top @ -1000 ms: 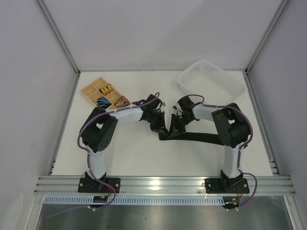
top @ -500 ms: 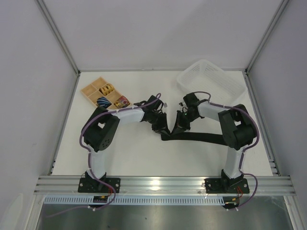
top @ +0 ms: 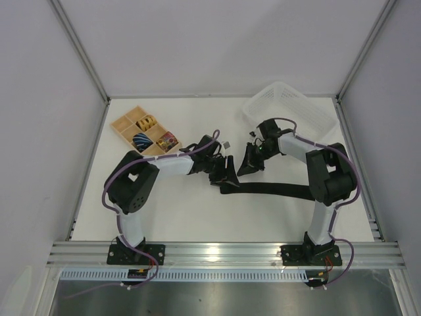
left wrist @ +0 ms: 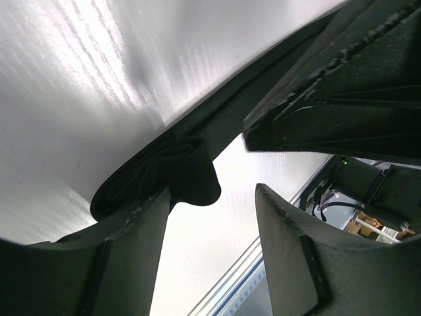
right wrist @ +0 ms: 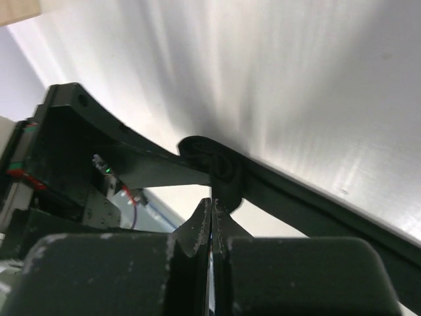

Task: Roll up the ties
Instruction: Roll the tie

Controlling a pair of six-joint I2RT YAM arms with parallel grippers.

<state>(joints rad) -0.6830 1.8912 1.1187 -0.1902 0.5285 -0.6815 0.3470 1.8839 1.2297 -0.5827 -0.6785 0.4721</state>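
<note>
A black tie (top: 270, 189) lies flat on the white surface (top: 184, 217), stretched sideways in front of the right arm. The end nearer the left arm is gathered into a small, loose rolled end (left wrist: 179, 172).

The left claw (top: 225, 172) sits low over that end with its jaws released and apart. From its own wrist view, the roll rests against the tip of one of its fingers (left wrist: 131, 243) (the one on the left of that view), and part of it shows between the two fingertips.

The right claw (top: 251, 162) is just beside the left one, slightly farther from the arm bases. It is clenched, with its fingers pressed flat together. The tips point down at the roll and come very close to it; whether they touch it I cannot tell.

Well apart at the far left stands a wooden tray (top: 125, 125) with three coloured rolls (top: 142, 139) in its compartments. A white basket (top: 289, 108) sits at the far right.
</note>
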